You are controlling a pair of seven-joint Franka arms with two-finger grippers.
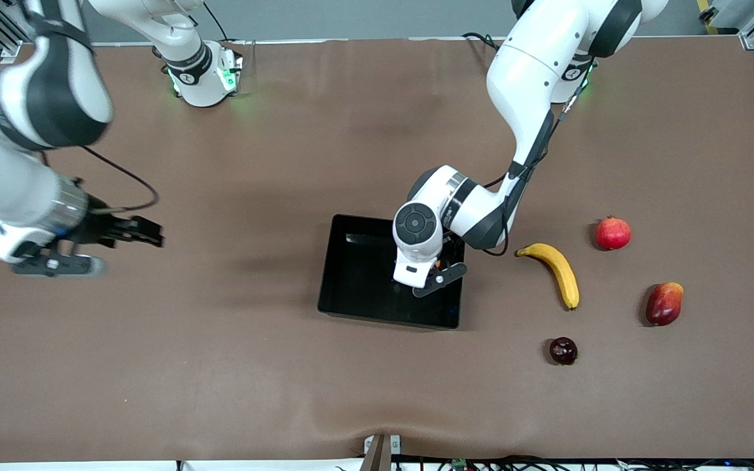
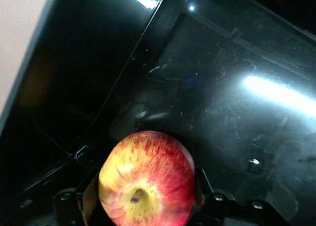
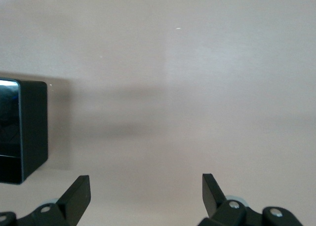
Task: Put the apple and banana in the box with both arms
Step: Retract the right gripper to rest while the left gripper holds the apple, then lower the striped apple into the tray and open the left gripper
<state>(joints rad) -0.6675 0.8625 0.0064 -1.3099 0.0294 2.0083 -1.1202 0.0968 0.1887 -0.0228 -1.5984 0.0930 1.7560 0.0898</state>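
Note:
My left gripper (image 1: 430,278) is over the black box (image 1: 357,278), at the end of the box toward the left arm. It is shut on the apple (image 2: 146,179), which is red with yellow streaks and sits between the fingers (image 2: 87,206) just above the glossy box floor (image 2: 222,88). In the front view the hand hides the apple. The yellow banana (image 1: 554,270) lies on the table beside the box, toward the left arm's end. My right gripper (image 1: 150,233) is open and empty over bare table toward the right arm's end. Its wrist view (image 3: 145,186) shows a corner of the box (image 3: 29,132).
A red round fruit with a crown tip (image 1: 613,233), an elongated red-orange fruit (image 1: 664,303) and a small dark red fruit (image 1: 563,350) lie around the banana toward the left arm's end. The brown table (image 1: 220,366) spreads between the box and the right gripper.

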